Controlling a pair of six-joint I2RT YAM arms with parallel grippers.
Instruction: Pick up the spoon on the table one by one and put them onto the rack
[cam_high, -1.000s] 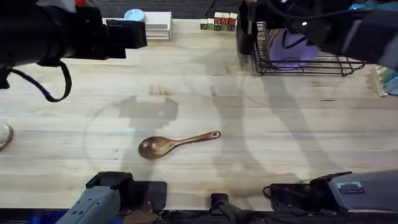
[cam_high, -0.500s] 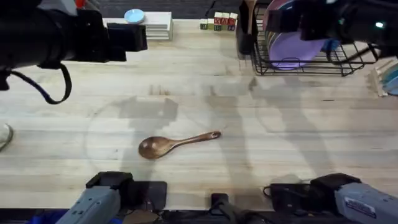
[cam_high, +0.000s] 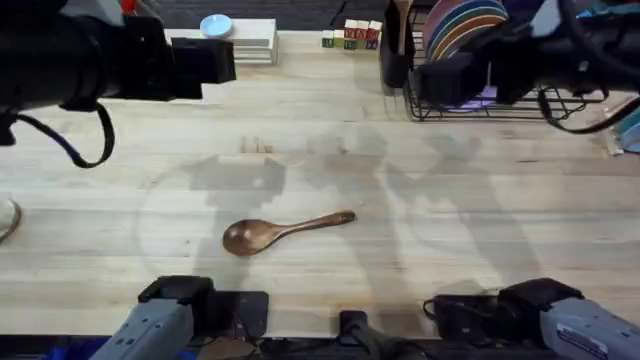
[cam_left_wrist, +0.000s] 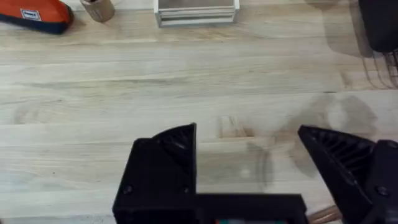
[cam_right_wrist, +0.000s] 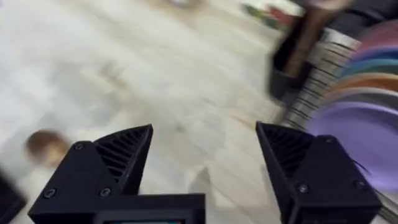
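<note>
One brown wooden spoon (cam_high: 285, 230) lies on the table (cam_high: 450, 210) near the front middle, its bowl toward the left. In the right wrist view the spoon (cam_right_wrist: 43, 146) shows blurred, far off. The black wire rack (cam_high: 500, 102) stands at the back right with colourful plates (cam_high: 462, 25) and a black utensil cup (cam_high: 393, 55). My right gripper (cam_high: 452, 80) hovers high just in front of the rack, and the right gripper (cam_right_wrist: 205, 134) is open and empty. High over the back left, my left gripper (cam_high: 205, 55) hangs, and the left gripper (cam_left_wrist: 249, 155) is also open, holding nothing.
A white stacked tray stand (cam_high: 252, 40) with a blue item on top sits at the back, and small wooden blocks (cam_high: 350, 35) stand beside the rack. A small tan cup (cam_left_wrist: 99, 7) and a red-orange object (cam_left_wrist: 37, 15) lie at the back left.
My right arm has swung off the top of the rack, toward the table's middle, uncovering the plates. The left arm and the spoon have stayed put.
</note>
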